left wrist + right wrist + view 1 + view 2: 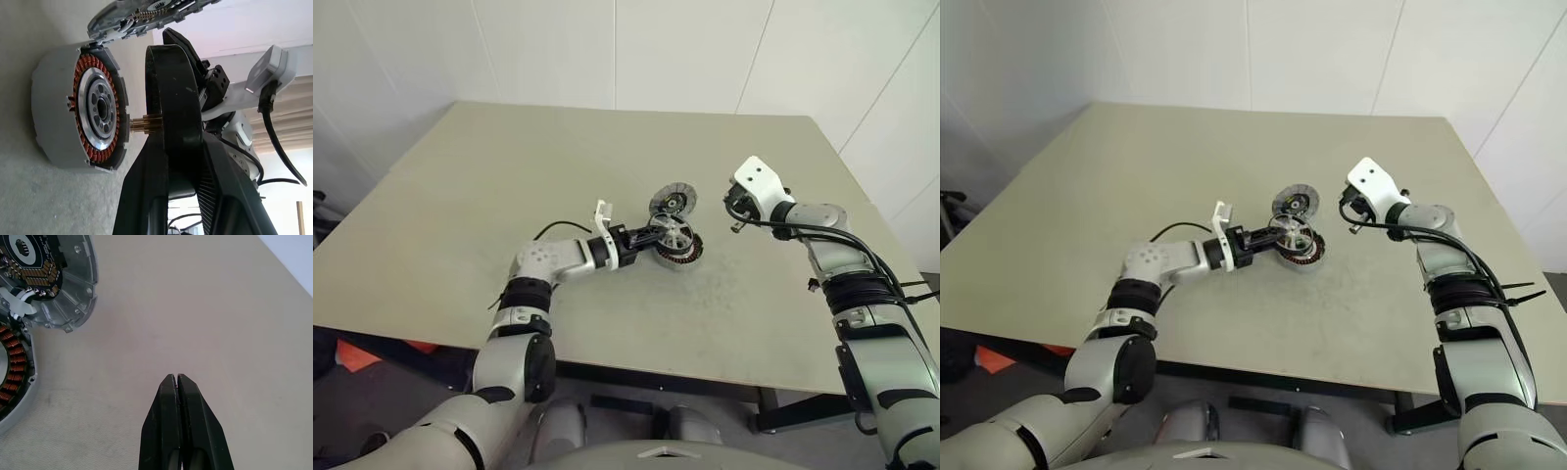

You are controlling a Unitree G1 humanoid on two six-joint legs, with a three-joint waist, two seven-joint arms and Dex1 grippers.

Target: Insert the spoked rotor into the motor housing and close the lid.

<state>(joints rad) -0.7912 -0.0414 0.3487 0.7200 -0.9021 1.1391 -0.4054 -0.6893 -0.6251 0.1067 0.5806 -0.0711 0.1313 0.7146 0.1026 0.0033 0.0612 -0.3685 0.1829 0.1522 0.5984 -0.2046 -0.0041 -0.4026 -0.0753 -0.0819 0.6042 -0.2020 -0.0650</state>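
Rotor check: my left gripper (658,236) clamps the spoked rotor (673,233) edge-on by its dark rim, just above the motor housing (679,255) at frame centre. Brass shaft faces the silver hub, not yet seated. Lid (674,200) stands open behind, hinged at the housing's edge. My right gripper (176,379), 2 fingers pressed together, hovers empty over the table (509,176).

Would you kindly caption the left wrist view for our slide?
Left gripper holds the spoked rotor edge-on beside the open motor housing, lid swung back.
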